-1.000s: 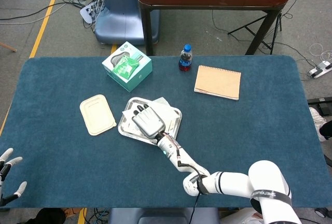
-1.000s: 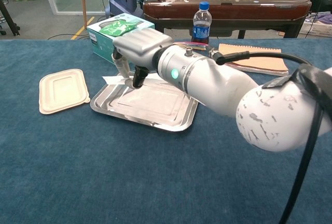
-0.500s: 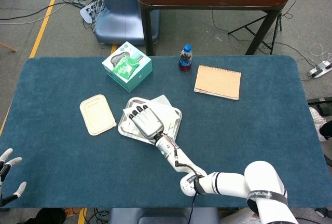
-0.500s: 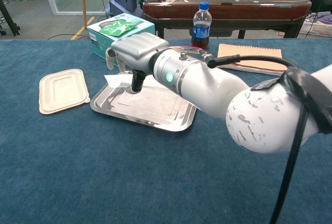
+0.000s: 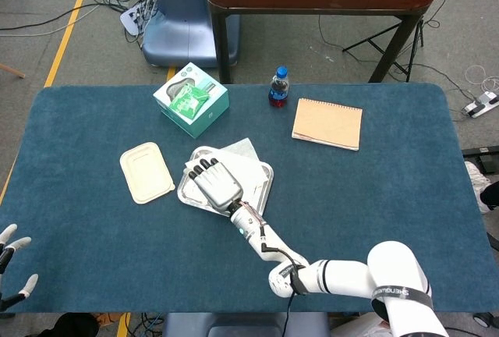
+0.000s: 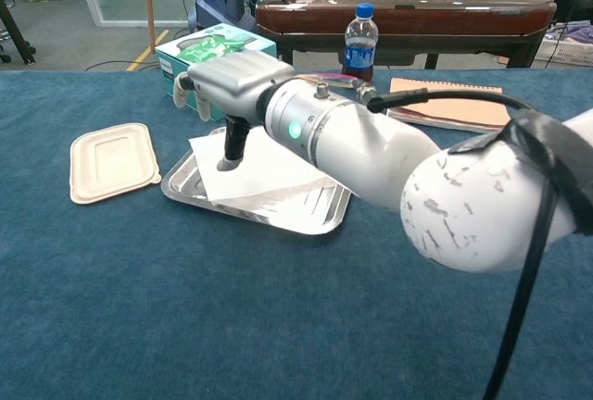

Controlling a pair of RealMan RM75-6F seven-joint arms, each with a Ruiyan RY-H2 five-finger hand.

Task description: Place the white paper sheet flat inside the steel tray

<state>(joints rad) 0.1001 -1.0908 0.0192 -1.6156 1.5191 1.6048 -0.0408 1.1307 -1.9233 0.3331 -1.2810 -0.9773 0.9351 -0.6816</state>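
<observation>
The steel tray [image 5: 265,189] [image 6: 318,214] sits mid-table. The white paper sheet [image 5: 243,155] [image 6: 266,171] lies over it at a tilt, its near edge raised above the tray floor and a corner reaching past the far rim. My right hand [image 5: 215,182] [image 6: 235,84] hovers over the left part of the sheet, a dark fingertip [image 6: 228,153] pressing down on the paper. My left hand [image 5: 11,268] shows only at the bottom left edge of the head view, fingers apart and empty, far from the tray.
A beige lid [image 5: 146,171] [image 6: 111,161] lies left of the tray. Behind it stand a green box [image 5: 191,99] [image 6: 208,57], a blue-capped bottle [image 5: 278,87] [image 6: 359,41] and a brown notebook [image 5: 327,123] [image 6: 454,104]. A wooden table stands beyond the far edge.
The right hand has shifted a little to the left over the tray. The sheet, held up by the right hand before, now lies over the tray's middle.
</observation>
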